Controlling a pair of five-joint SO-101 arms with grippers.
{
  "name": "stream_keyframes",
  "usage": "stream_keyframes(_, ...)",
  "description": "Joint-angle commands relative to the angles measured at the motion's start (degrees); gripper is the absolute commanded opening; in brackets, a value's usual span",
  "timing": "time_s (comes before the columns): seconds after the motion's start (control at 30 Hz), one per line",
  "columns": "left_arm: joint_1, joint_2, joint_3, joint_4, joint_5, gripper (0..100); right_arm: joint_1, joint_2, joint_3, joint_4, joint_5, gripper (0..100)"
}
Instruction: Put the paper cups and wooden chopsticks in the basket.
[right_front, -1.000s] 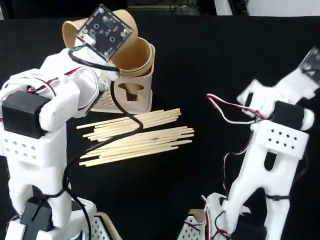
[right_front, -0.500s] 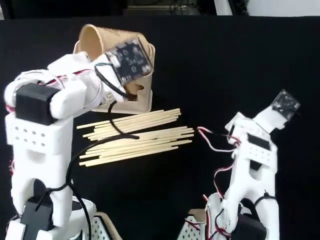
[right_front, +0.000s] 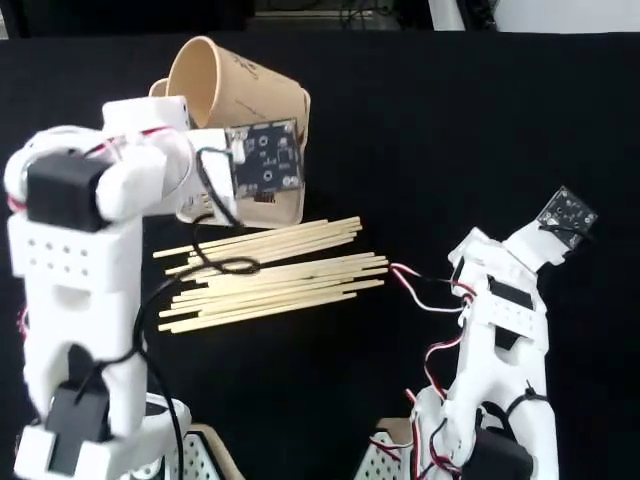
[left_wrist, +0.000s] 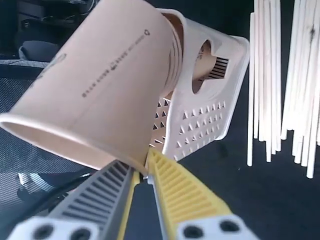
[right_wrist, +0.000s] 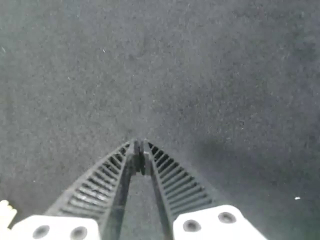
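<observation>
Paper cup (right_front: 225, 85) pinched at its rim and tilted at the basket (right_front: 290, 205).

The left jaws are clenched on the cup's rolled rim. The cup leans mouth-outward, with its base end at the cups already stacked in the basket. It should be very light, but thin-walled and easily crushed. The rim is likely its stiffest part, so it seems the right place to hold, with a gentle squeeze. Wooden chopsticks (right_front: 270, 275) lie in a loose sheaf on the black counter (right_front: 450, 130), just beside the basket. They look light, stiff and prone to roll or scatter, so they are probably best taken a few at a time near mid-length. The right jaws are clenched on nothing, above the counter.
</observation>
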Motion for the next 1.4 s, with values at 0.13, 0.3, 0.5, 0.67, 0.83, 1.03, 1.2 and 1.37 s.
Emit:
stream_keyframes(0.13, -1.27, 9.49, -9.80, -0.44, -0.79, 3, 0.79, -1.36, -0.40, -1.23, 0.53, 1.5)
stream_keyframes(0.3, -1.27, 11.08, -12.26, 0.09, -1.41, 3, 0.35, -1.27, -0.31, -1.23, 0.53, 1.5)
stream_keyframes(0.5, -0.13, 11.34, -11.65, 0.09, -1.32, 3, -1.76, -1.27, 0.57, -1.32, 0.53, 1.5)
stream_keyframes(0.67, 0.48, 11.87, -7.60, 0.09, -1.05, 7, -1.85, -1.27, 0.57, -1.32, 0.53, 1.5)
stream_keyframes(0.83, 0.04, 11.43, -3.74, 0.00, -0.97, 15, -1.85, -1.27, 0.57, -1.32, 0.53, 1.5)
stream_keyframes(1.03, 0.04, 11.34, -7.96, 0.00, -0.70, 20, -1.85, -1.27, 0.66, -1.67, 0.53, 1.5)
stream_keyframes(1.2, 0.48, 11.34, -13.23, -0.09, 6.68, 27, -1.85, -1.27, 2.42, -5.19, 0.53, 1.5)
stream_keyframes(1.37, 0.57, 11.34, -15.08, -0.09, 8.53, 29, -1.85, -1.27, 3.30, -7.12, 0.53, 1.5)
